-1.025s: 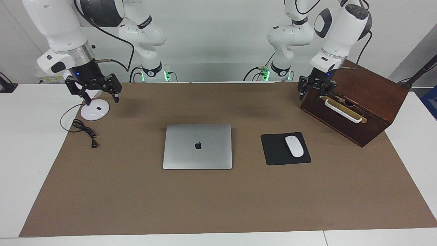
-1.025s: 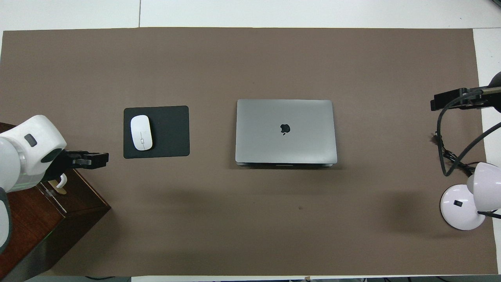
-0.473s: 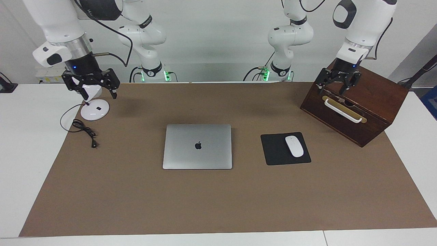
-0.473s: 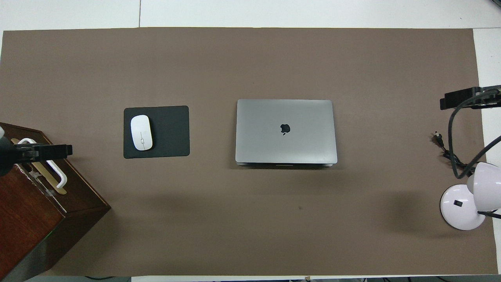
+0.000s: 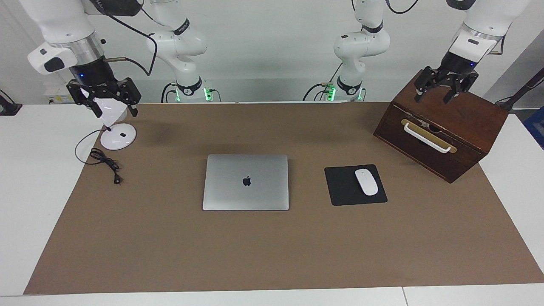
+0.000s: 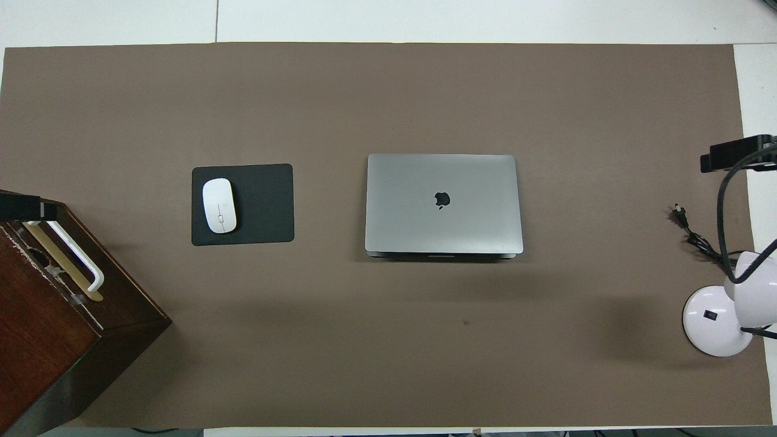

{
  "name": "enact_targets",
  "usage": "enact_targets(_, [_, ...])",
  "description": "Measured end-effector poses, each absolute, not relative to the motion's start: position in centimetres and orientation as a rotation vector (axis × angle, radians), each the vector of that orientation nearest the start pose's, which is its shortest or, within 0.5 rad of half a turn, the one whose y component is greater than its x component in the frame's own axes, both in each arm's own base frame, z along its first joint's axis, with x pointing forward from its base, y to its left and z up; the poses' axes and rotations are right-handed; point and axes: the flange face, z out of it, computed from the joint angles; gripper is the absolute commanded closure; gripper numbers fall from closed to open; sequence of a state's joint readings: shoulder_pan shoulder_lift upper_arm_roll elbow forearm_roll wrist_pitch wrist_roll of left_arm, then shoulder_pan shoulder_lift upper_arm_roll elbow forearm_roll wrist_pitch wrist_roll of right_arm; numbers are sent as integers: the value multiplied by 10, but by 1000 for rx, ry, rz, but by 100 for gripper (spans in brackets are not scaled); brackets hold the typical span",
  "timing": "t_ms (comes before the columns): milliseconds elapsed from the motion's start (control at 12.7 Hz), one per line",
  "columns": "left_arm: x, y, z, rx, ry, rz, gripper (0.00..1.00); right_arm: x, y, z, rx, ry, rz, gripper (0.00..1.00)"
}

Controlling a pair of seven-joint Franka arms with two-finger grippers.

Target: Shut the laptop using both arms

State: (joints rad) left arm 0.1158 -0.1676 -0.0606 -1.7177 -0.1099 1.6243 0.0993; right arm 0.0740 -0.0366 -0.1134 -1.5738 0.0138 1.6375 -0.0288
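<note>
The laptop [image 5: 245, 182] is lying shut, mid-mat, well apart from both grippers. The left gripper [image 5: 444, 87] is hanging, fingers spread, over the wooden box [image 5: 446, 127]; the right gripper [image 5: 104, 100] — fingers spread too — over the lamp [image 5: 117, 134]. Overhead is catching only gripper tips, with bare mat [image 6: 388, 352] lying all around the laptop

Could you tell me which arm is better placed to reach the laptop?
Right, marginally: the right claw hangs over the lamp with only mat toward the shut laptop; the left claw is over the wooden box, the mouse pad between.

Left hand [image 5: 443, 86] raised, fingers spread; right hand [image 5: 104, 97] likewise.
</note>
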Motion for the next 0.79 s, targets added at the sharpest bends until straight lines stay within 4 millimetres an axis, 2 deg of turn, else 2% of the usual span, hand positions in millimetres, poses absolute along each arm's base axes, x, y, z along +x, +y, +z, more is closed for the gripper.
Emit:
enact_targets(315, [525, 13, 635, -3211, 88, -12, 0, 552, -18, 638, -3126, 8, -102, 0])
enact_targets(631, [533, 10, 617, -3183, 108, 56, 0, 551, -18, 637, -3127, 10, -80, 0])
enact_targets(788, [535, -10, 617, -3160, 169, 46, 0, 550, -19, 637, -3128, 13, -78, 0])
